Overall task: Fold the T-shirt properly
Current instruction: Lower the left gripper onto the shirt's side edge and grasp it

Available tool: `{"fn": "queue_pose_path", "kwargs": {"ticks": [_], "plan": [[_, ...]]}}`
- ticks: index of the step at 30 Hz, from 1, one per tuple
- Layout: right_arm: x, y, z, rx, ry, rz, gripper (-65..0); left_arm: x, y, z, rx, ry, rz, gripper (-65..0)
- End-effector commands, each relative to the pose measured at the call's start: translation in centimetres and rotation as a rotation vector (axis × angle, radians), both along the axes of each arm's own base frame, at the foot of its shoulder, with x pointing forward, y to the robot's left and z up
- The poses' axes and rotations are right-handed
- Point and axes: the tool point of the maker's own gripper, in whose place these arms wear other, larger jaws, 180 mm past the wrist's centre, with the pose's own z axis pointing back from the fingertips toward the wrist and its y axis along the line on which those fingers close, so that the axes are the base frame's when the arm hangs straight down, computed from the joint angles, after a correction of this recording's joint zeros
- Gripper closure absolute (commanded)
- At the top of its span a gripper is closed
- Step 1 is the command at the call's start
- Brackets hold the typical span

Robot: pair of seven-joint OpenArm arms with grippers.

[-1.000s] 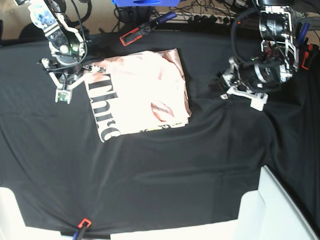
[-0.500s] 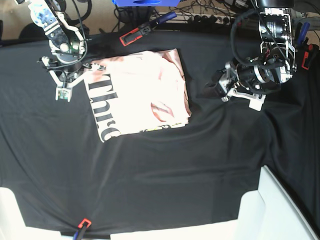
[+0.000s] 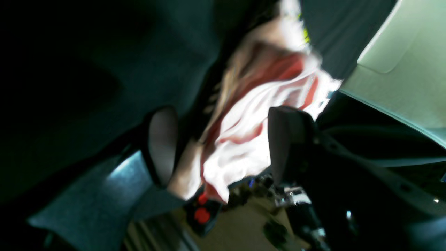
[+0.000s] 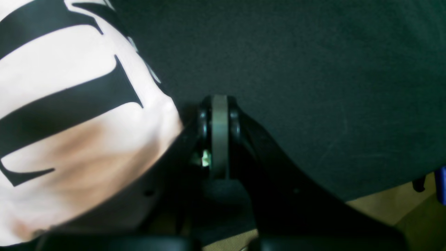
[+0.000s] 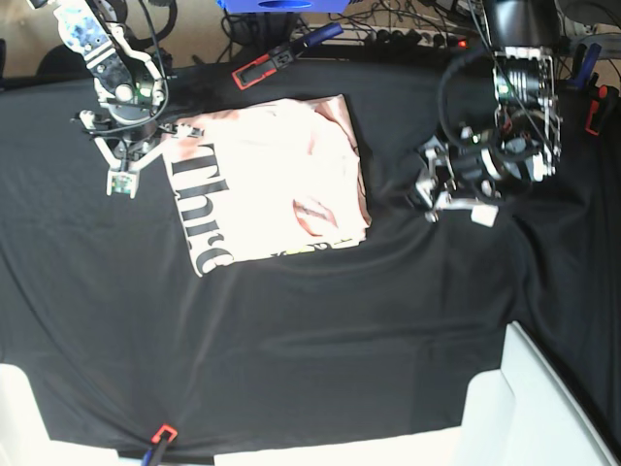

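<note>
1. T-shirt (image 5: 267, 184) lies folded on the black table cloth (image 5: 310, 330), black lettering facing up.
2. Left gripper (image 5: 434, 194) sits well apart from the shirt's edge, jaws spread and gripping nothing.
3. Right gripper (image 4: 218, 134) is clenched empty, just beside the lettered edge.

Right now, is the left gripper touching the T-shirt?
Apart. The base view shows the left gripper over bare black cloth, with a dark strip between it and the T-shirt.
</note>
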Motion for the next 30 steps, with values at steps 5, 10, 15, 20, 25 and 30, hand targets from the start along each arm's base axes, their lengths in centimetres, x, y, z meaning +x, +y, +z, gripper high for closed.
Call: {"fn": "queue_pose_path", "kwargs": {"ticks": [5, 10, 15, 20, 25, 30], "plan": [[0.8, -0.3, 0.7, -0.017, -0.039, 0.009, 0.0, 0.8, -0.2, -0.6, 0.174, -0.004, -0.143, -40.8], [0.8, -0.3, 0.7, -0.017, -0.039, 0.009, 0.0, 1.2, -1.6, -0.9, 0.221, -0.015, -0.222, -40.8], [0.8, -0.3, 0.7, -0.017, -0.039, 0.009, 0.0, 1.6, -2.7, -2.2, 0.246, -0.003, -0.27, -40.8], [0.8, -0.3, 0.7, -0.017, -0.039, 0.007, 0.0, 1.0, -3.0, -4.3, 0.329, 0.038, -0.336, -40.8], [0.8, -0.3, 0.7, -0.017, -0.039, 0.007, 0.0, 0.8, -4.1, -4.4, 0.323, 0.034, -0.367, -40.8], [0.8, -0.3, 0.7, -0.017, -0.039, 0.007, 0.0, 0.3, -5.2, -4.3, 0.308, 0.027, -0.385, -40.8]]}}
